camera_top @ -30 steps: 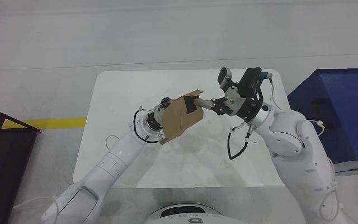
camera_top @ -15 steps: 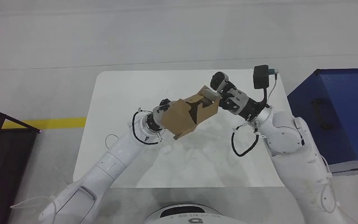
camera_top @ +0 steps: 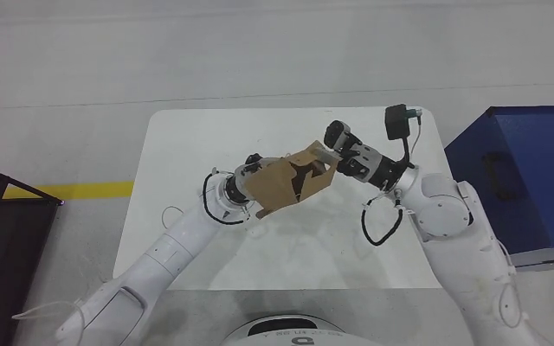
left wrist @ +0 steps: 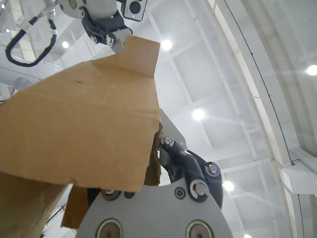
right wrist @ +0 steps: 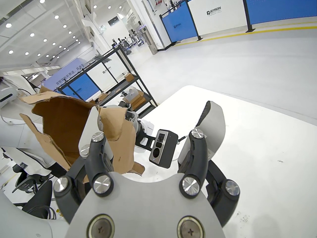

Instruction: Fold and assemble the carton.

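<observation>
The carton (camera_top: 290, 180) is up in the air over the white bench (camera_top: 190, 147), between the two arms. It is popped open into a box shape, but its flaps hang loose and ragged. The left tool (camera_top: 253, 170) seems to pinch one end, though the cardboard hides most of its grip. The right tool (right wrist: 153, 111) is spread wide, one finger against a flap at the other end. I'd guess halfway: the flaps need folding shut.
</observation>
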